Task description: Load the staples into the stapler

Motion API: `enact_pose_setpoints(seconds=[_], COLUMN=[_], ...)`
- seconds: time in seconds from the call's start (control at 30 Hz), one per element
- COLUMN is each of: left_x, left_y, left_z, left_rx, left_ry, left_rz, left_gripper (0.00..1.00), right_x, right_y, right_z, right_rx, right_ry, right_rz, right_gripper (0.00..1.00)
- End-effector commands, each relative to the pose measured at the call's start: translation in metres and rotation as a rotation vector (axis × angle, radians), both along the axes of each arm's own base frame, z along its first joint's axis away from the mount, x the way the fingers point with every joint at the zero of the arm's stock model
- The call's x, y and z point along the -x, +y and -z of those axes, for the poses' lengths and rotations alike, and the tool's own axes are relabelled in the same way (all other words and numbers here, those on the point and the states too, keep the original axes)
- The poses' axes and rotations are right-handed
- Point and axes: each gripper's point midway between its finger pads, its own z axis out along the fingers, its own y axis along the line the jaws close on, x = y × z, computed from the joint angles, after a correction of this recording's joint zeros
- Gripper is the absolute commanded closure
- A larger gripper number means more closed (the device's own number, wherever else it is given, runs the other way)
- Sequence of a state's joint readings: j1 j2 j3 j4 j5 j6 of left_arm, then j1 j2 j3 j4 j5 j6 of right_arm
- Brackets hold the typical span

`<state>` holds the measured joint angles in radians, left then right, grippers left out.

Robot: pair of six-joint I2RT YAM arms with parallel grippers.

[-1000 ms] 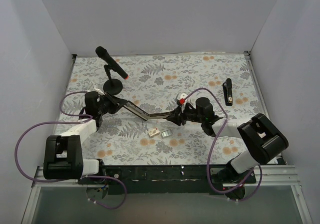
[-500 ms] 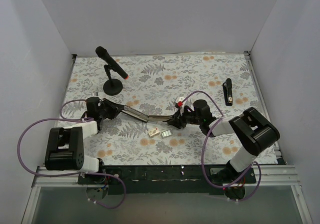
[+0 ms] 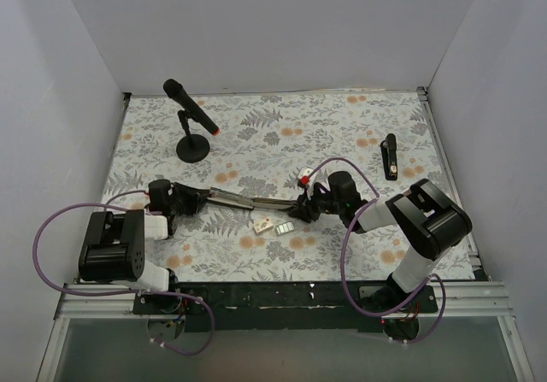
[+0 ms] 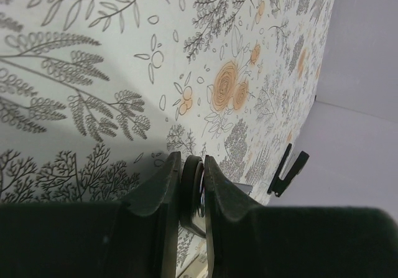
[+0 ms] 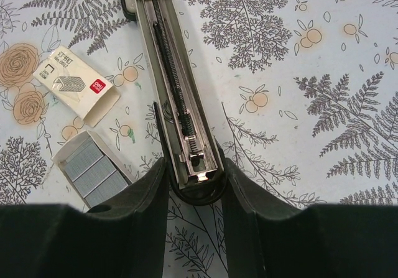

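I judge the job as opened up but not yet loaded. The stapler (image 3: pixel 256 201) lies spread almost flat across the middle of the table (image 3: pixel 359 134), running left to right, held at both ends. The left gripper (image 3: pixel 190 199) is pinched down narrow on its left end; in the left wrist view the jaws (image 4: pixel 189 166) squeeze a thin dark edge that I take to be the black top arm, though I cannot make out that part clearly. The right gripper (image 3: pixel 306 208) clasps the other end, its fingers (image 5: pixel 155 185) pressed against both sides of the silver rail (image 5: pixel 180 104). The right wrist view shows that channel open to the camera, with only the spring and pusher in it and no staples that I can see. The staple blocks (image 5: pixel 93 169), 3 grey rows in an open tray, sit on the table just beside the rail toward the near edge, with the cardboard sleeve (image 5: pixel 74 85) next to them. What I think is left: free 1 gripper, pick up a block, seat it in the channel, fold the arm shut. The table carries a floral cloth of grey ferns and orange blossoms, flat and matte. A microphone (image 3: pixel 190 113) on a round stand is near the far left corner, and a small black clip-like object (image 3: pixel 390 155) lies by the right edge. Plain white walls (image 3: pixel 273 23) box in 3 sides.
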<state>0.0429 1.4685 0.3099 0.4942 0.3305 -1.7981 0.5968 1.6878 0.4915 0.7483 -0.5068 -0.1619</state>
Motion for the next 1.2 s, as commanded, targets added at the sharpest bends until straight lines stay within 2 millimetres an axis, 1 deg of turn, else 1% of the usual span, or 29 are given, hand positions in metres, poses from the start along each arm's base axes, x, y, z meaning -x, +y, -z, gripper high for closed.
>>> enact_pose_setpoints(seconds=[0.0, 0.17, 0.3, 0.43, 0.5, 0.53, 0.6, 0.67, 0.87, 0.97, 1.0, 1.07, 1.1, 1.17], left_x=[0.036, 0.042, 0.044, 0.043, 0.043, 0.044, 0.042, 0.04, 0.034, 0.029, 0.029, 0.026, 0.025, 0.023], left_y=[0.012, 0.008, 0.009, 0.009, 0.009, 0.009, 0.009, 0.01, 0.017, 0.021, 0.024, 0.026, 0.027, 0.031], left_z=[0.045, 0.047, 0.045, 0.044, 0.044, 0.044, 0.04, 0.035, 0.022, 0.013, 0.013, 0.006, 0.004, -0.001], left_rx=[-0.023, 0.001, -0.004, -0.003, -0.004, -0.002, -0.001, -0.004, -0.028, -0.038, -0.045, -0.052, -0.059, -0.074], left_ry=[0.174, 0.174, 0.153, 0.149, 0.152, 0.151, 0.139, 0.119, 0.089, 0.066, 0.073, 0.052, 0.053, 0.038], left_rz=[-0.081, -0.075, -0.077, -0.079, -0.082, -0.081, -0.084, -0.088, -0.12, -0.143, -0.155, -0.165, -0.17, -0.185], left_gripper=[0.91, 0.85, 0.81, 0.76, 0.75, 0.73, 0.7, 0.64, 0.55, 0.51, 0.48, 0.44, 0.39, 0.33], right_x=[-0.029, -0.033, -0.037, -0.039, -0.041, -0.042, -0.043, -0.045, -0.047, -0.047, -0.047, -0.047, -0.047, -0.047], right_y=[-0.026, -0.024, -0.021, -0.021, -0.02, -0.02, -0.021, -0.021, -0.02, -0.02, -0.02, -0.02, -0.02, -0.02], right_z=[0.016, 0.01, 0.004, 0.002, -0.001, -0.002, -0.002, -0.005, -0.008, -0.008, -0.008, -0.008, -0.009, -0.009], right_rx=[0.158, 0.158, 0.166, 0.183, 0.183, 0.185, 0.195, 0.192, 0.192, 0.192, 0.191, 0.19, 0.19, 0.19], right_ry=[-0.113, -0.138, -0.16, -0.173, -0.185, -0.189, -0.194, -0.201, -0.21, -0.211, -0.211, -0.21, -0.214, -0.214], right_rz=[0.096, 0.089, 0.082, 0.074, 0.075, 0.076, 0.078, 0.079, 0.079, 0.079, 0.081, 0.08, 0.083, 0.083], right_gripper=[0.99, 0.99, 0.99, 0.99, 0.99, 0.99, 0.99, 0.99, 0.99, 0.99, 0.99, 0.99, 0.99, 0.99])
